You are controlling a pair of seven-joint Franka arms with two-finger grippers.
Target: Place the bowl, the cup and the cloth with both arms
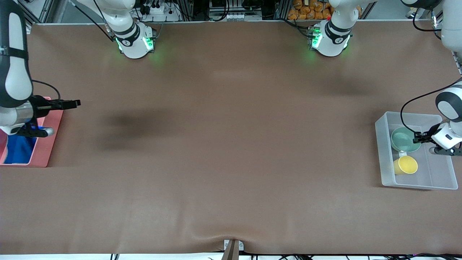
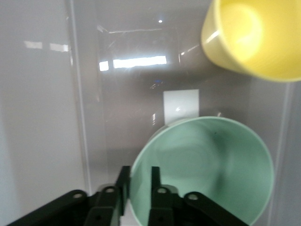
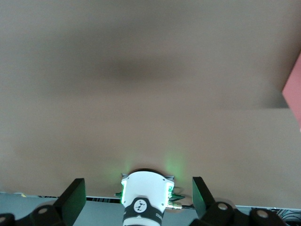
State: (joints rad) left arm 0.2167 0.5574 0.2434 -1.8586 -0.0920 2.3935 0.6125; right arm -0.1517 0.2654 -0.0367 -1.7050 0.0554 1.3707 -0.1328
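Brown worktop [image 1: 231, 144] spans the whole front view, both arm bases lit green along its upper edge.

Clear bin [image 1: 438, 180] sits at the left arm's end of the worktop. Pink bin [image 1: 50, 133] sits at the right arm's end.

Cloth [image 1: 18, 150], blue, lies bunched inside the pink bin, partly hidden by the right arm.

Bowl [image 1: 402, 139], mint green, is inside the clear bin, upright with its mouth showing. Cup [image 1: 407, 165], yellow, stands upright in the same bin, just beside the bowl and nearer the front camera; whether they touch, can't tell.

Left gripper [image 1: 418, 137] is down in the clear bin at the bowl's rim. Left wrist view: jaws straddle the rim of the bowl [image 2: 207, 169], one finger [image 2: 123, 181] outside the wall, one inside, narrow gap, not visibly clamping; cup [image 2: 254, 35] sits past the bowl.

Right gripper [image 1: 72, 104] hangs over the worktop at the pink bin's edge, jaws released wide, holding nothing; right wrist view shows the spread fingers [image 3: 73, 195] over bare worktop.
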